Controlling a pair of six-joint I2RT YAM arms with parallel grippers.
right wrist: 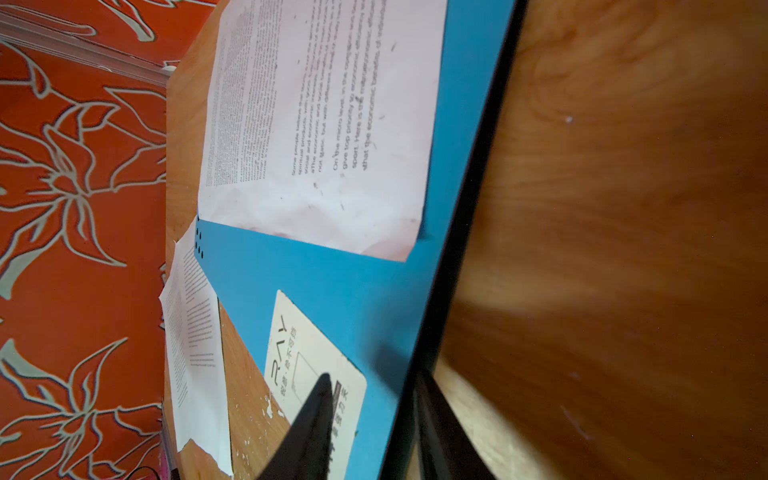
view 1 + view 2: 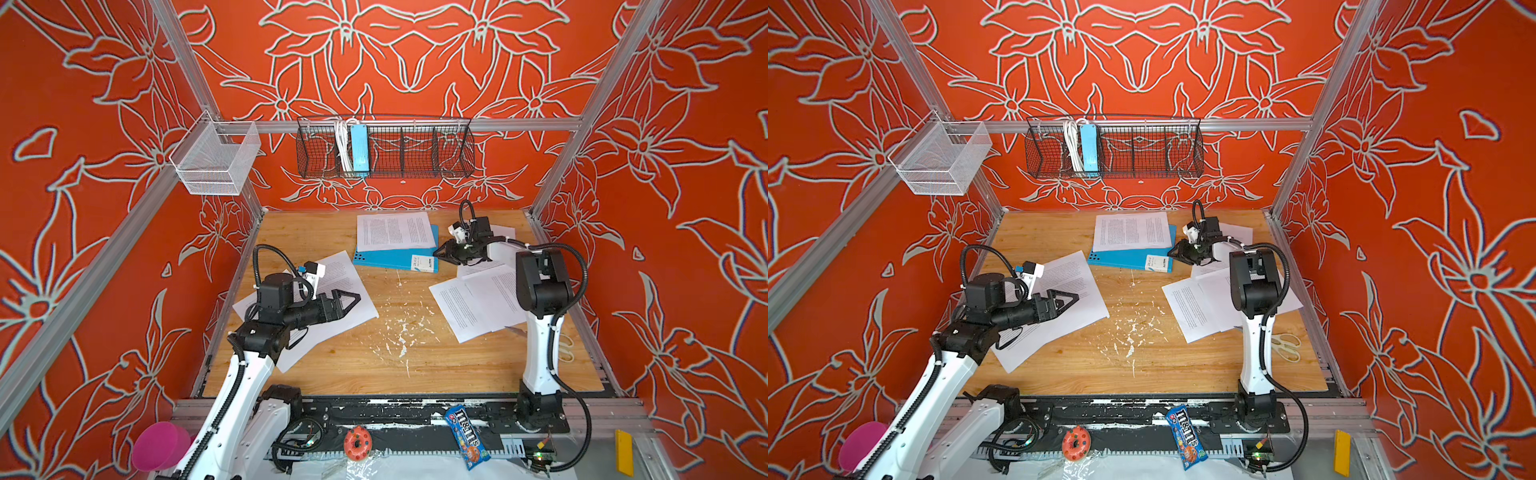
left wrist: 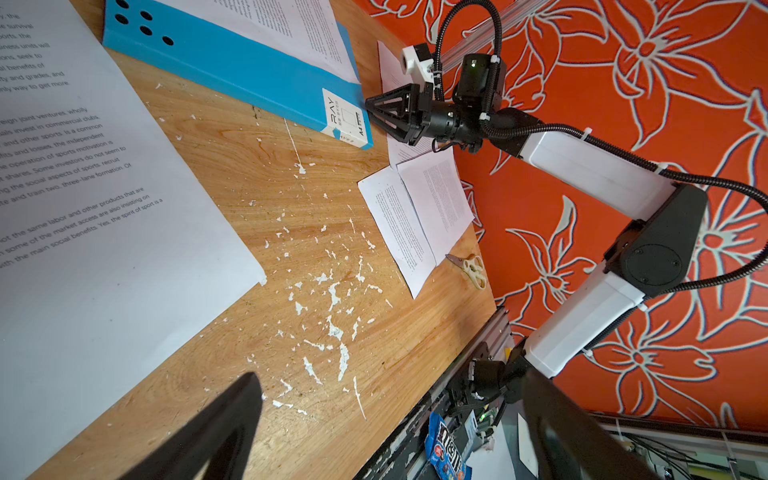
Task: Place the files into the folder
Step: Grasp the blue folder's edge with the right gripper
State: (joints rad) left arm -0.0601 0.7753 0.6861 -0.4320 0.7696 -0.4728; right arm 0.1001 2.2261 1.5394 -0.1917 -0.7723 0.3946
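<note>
The blue folder (image 2: 390, 259) (image 2: 1125, 259) lies closed at the back middle of the wooden table. One of the files (image 2: 395, 230) rests on top of it. My right gripper (image 2: 436, 252) (image 1: 374, 372) is at the folder's right edge by the white label (image 1: 307, 357). Its jaws stand open with one finger above the cover and one below the edge. Other files lie under my left arm (image 2: 332, 320) and beside my right arm (image 2: 469, 307). My left gripper (image 2: 357, 297) (image 3: 390, 376) hovers wide open and empty over the left sheets.
Scissors (image 2: 1287, 345) lie by the right sheets. A black wire basket (image 2: 415, 153) with a light-blue power strip (image 2: 359, 151) hangs on the back rail and a white mesh basket (image 2: 216, 158) on the left side rail. A candy bag (image 2: 467, 436), toy doughnut (image 2: 357, 442) and pink cup (image 2: 160, 444) sit in front.
</note>
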